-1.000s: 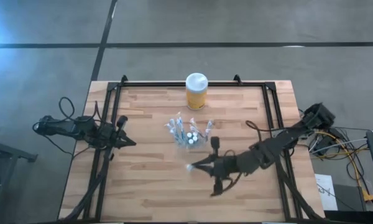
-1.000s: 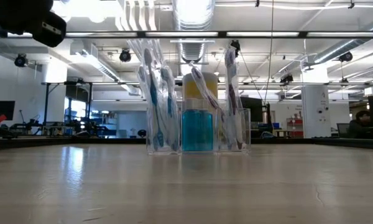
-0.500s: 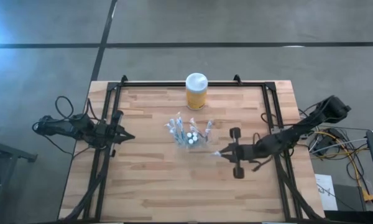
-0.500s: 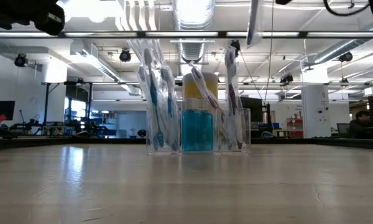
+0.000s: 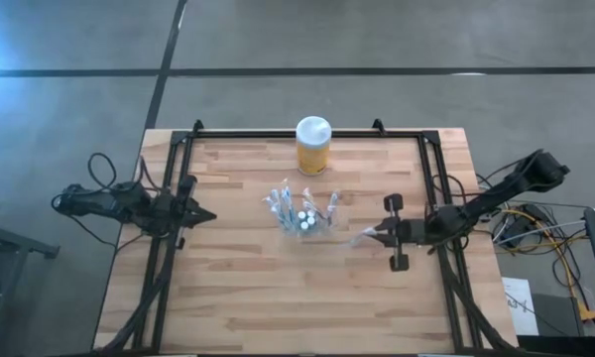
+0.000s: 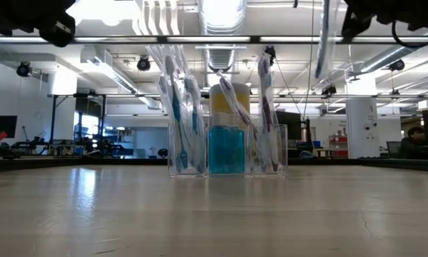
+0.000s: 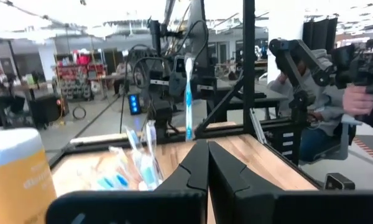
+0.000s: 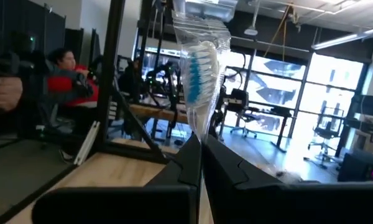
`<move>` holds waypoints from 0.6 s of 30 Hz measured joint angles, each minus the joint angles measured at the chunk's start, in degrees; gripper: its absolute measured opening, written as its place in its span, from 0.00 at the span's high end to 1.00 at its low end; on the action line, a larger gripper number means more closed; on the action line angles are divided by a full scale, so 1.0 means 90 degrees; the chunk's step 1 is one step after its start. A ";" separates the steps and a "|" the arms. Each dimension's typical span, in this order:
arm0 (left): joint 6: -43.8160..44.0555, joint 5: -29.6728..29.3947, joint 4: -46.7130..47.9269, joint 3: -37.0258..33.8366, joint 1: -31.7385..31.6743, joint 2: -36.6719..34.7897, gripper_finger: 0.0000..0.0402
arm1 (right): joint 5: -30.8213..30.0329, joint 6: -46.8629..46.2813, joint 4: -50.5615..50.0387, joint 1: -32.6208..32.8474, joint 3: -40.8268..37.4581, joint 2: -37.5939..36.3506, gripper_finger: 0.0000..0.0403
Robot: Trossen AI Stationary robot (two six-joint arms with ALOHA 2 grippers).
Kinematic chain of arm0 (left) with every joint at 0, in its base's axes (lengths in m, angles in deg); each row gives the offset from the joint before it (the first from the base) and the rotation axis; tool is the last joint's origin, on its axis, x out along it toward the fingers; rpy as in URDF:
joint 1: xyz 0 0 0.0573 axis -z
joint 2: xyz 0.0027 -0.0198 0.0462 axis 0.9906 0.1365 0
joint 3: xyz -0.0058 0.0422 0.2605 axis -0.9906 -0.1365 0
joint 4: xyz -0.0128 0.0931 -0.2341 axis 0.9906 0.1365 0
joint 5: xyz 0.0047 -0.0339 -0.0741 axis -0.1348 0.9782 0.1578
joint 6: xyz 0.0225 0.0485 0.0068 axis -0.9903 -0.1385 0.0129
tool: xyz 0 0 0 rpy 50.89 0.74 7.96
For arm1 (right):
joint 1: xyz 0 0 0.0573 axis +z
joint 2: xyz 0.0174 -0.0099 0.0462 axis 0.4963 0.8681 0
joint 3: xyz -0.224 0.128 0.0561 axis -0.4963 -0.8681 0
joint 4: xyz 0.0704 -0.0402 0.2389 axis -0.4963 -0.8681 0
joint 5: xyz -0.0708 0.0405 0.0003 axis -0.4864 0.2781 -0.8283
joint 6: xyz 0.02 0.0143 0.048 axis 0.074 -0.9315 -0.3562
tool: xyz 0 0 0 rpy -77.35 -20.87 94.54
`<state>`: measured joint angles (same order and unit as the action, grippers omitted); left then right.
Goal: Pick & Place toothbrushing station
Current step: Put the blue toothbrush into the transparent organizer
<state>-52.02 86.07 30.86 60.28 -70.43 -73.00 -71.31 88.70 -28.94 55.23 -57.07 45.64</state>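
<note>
The toothbrushing station [image 5: 302, 213] is a see-through holder on its flat base at mid-table, with several toothbrushes and a blue bottle in it [image 6: 227, 150] [image 7: 137, 168]. The yellow jar with a white lid [image 5: 313, 146] stands behind it. My right gripper [image 5: 379, 235] [image 8: 201, 146] hovers right of the station, shut on a wrapped blue-bristled toothbrush [image 8: 199, 68] [image 6: 324, 43] [image 7: 188, 99]. My left gripper [image 5: 210, 215] [image 7: 207, 146] waits shut at the table's left side, pointing level toward the station. My right gripper pinches the wrapped toothbrush partway up, below its head, between its two fingers. The fingers come from the table's right, slanting a little upward. The brush sticks out past the fingertips with its bristled head [image 8: 196, 71] uppermost, clear of the table and the station.
Black frame rails [image 5: 178, 198] [image 5: 438, 188] run along the table's left and right sides and its far edge. Bare wood [image 5: 278, 297] fills the near half. Cables [image 5: 545, 233] lie off the right edge. A person [image 8: 62, 74] is in the room beyond.
My right gripper, still shut on the wrapped toothbrush, has drawn back from in front of the station toward the table's right edge and a little toward the far edge. The station and jar have stayed put.
</note>
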 joint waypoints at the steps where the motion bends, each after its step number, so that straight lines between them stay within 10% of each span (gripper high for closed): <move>1: 0.0066 0.0000 0.0049 0.0000 0.0000 0.0000 1.00 | 0.0005 -0.0014 -0.0008 0.0000 -0.0132 -0.0118 0.98; 18: 0.0517 -0.1105 0.0201 -0.0007 -0.0002 -0.0002 0.99 | 0.0794 -0.0010 0.0245 0.0000 -0.1356 -0.1362 0.98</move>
<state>-47.37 76.13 32.67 60.21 -70.45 -73.02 -64.17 88.60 -26.74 55.24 -69.28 33.38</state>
